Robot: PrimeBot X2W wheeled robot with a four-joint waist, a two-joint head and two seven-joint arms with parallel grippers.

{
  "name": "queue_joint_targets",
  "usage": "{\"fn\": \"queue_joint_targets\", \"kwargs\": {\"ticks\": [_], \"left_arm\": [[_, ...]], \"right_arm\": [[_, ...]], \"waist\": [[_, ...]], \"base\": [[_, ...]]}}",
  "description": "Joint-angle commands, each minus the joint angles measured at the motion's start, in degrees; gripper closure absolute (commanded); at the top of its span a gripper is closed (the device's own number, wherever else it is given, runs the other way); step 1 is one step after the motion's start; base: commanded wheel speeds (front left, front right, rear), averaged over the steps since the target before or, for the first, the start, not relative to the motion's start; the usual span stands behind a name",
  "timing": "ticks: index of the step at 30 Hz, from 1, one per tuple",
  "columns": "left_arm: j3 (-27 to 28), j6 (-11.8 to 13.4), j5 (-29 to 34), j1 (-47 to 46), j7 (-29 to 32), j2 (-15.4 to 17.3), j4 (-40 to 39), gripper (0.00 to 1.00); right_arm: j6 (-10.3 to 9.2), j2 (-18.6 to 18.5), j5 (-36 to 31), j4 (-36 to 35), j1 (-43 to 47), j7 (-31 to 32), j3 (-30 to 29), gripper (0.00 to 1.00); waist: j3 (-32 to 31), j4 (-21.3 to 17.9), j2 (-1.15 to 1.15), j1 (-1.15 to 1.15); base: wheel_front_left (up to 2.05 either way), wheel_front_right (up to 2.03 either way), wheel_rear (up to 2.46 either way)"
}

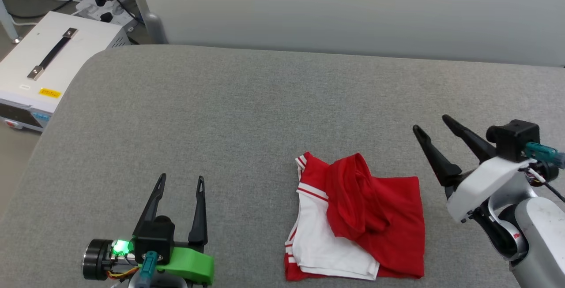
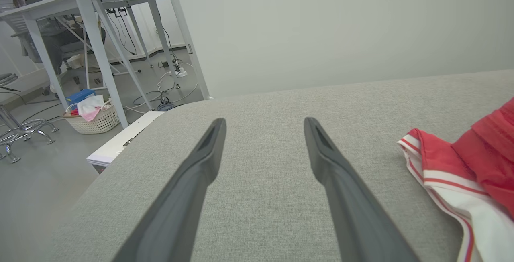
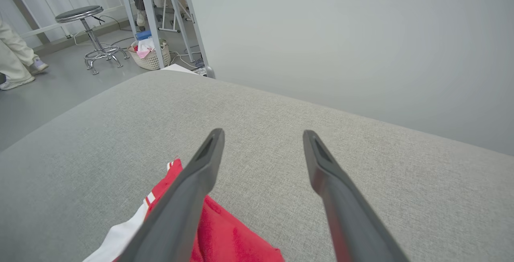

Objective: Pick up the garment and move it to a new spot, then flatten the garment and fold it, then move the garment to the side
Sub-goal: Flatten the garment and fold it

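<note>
Garment (image 1: pixel 357 222) lay bunched on the grey table (image 1: pixel 220 116) between my left gripper (image 1: pixel 182 177) and my right gripper (image 1: pixel 430 122), nearer the right one, touching neither, and both had fingers spread wide, holding nothing.

Left gripper (image 1: pixel 182 177): two long black tapered fingers, black block, green bracket (image 1: pixel 194 267), lit green LED (image 1: pixel 119 247), black motor drum (image 1: pixel 94 258) at 9 o'clock, orange-yellow wires (image 1: pixel 121 274).
Right gripper (image 1: pixel 430 122): same fingers, white shell (image 1: pixel 485 184), teal plug (image 1: pixel 540 150) at 3 o'clock, black cable (image 1: pixel 554 191), scuffed white forearm (image 1: pixel 540 235).

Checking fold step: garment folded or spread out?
Folded, loosely: the garment lies as a compact layered bundle, white sleeve over red, a bunched ridge on top.
</note>
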Motion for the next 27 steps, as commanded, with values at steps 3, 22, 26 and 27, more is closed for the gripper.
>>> {"fn": "queue_joint_targets", "kwargs": {"ticks": [3, 22, 26, 27], "left_arm": [[0.4, 0.4, 0.2, 1.0, -0.3, 0.5, -0.3, 0.00], [0.4, 0.6, 0.2, 3.0, -0.3, 1.0, -1.5, 0.00], [0.2, 0.5, 0.1, 3.6, -0.3, 1.0, -1.5, 0.00], [0.1, 0.5, 0.1, 3.7, -0.3, 1.0, -1.5, 0.00]], "right_arm": [[-0.04, 2.9, -6.1, -0.7, 3.5, -4.8, -6.4, 0.00], [-0.04, 18.4, -23.4, -10.0, 20.4, -15.3, -23.1, 0.00], [-0.04, 19.5, -24.3, -11.4, 23.6, -15.3, -23.1, 0.00], [-0.04, 19.8, -24.1, -11.5, 24.4, -15.3, -23.2, 0.00]], "waist": [[-1.3, -1.6, 0.00, 0.00], [-3.9, -3.7, 0.00, 0.00], [-4.5, -3.7, 0.00, 0.00], [-4.7, -3.6, 0.00, 0.00]], "base": [[0.00, 0.00, 0.00], [0.00, 0.00, 0.00], [0.00, 0.00, 0.00], [0.00, 0.00, 0.00]]}}
